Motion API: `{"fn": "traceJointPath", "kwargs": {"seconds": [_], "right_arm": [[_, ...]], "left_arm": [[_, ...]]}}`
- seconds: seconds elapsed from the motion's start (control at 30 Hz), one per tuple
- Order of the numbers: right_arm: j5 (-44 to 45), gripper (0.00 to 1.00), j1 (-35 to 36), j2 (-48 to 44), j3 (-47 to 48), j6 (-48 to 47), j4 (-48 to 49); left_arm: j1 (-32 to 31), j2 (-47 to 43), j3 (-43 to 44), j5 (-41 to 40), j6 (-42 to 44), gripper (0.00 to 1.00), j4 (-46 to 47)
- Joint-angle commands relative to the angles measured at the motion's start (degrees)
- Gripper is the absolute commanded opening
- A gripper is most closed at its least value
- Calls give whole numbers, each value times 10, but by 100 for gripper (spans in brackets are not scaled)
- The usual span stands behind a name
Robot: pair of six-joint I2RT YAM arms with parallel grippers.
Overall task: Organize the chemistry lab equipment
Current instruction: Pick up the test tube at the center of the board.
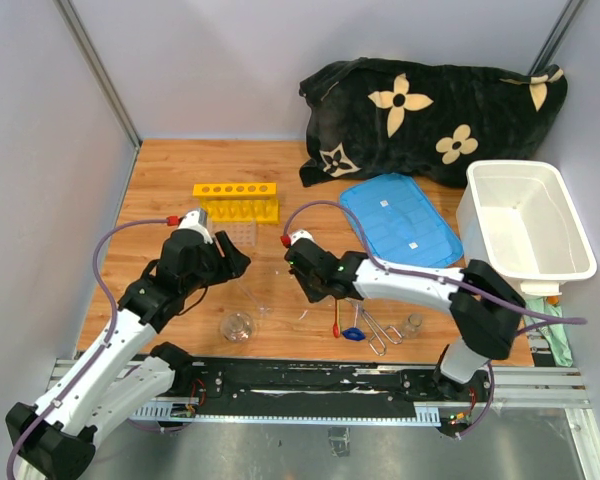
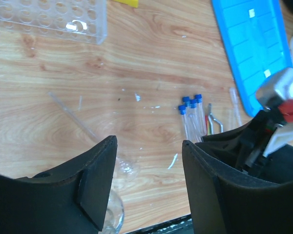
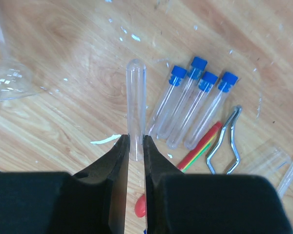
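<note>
My right claw [image 3: 136, 139] is clamped on one clear test tube [image 3: 136, 97]; only my right wrist camera shows this grip. The tube's long axis runs six to twelve o'clock, rounded end away. At two o'clock lie four blue-capped tubes [image 3: 195, 105], side by side, caps toward one o'clock. At four o'clock are one red-handled spatula [image 3: 200, 148] and one metal tongs [image 3: 229, 141]. My left claw [image 2: 149, 144] stands apart, holding nothing. The overhead view shows one yellow rack [image 1: 237, 200], far back at eleven o'clock.
</note>
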Motion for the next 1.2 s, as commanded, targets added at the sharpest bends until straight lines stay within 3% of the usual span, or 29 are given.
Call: {"fn": "traceJointPath", "kwargs": {"seconds": [0.0,0.2,0.57,0.83,1.17], "right_arm": [[21,1,5,-62,-43,-33,96],[-9,1,5,-114,-84,-68,166],[-73,1,15,-252,-260,-78,443],[-41,1,46,-250,-225,-79,463],[-41,1,57,-205,-161,-95,439]], "left_arm": [[4,9,-1,31,-28,60,55],[4,14,4,56,-35,59,76],[4,17,50,84,-41,57,114],[0,37,56,104,-44,53,135],[-5,42,63,104,-34,55,126]]}}
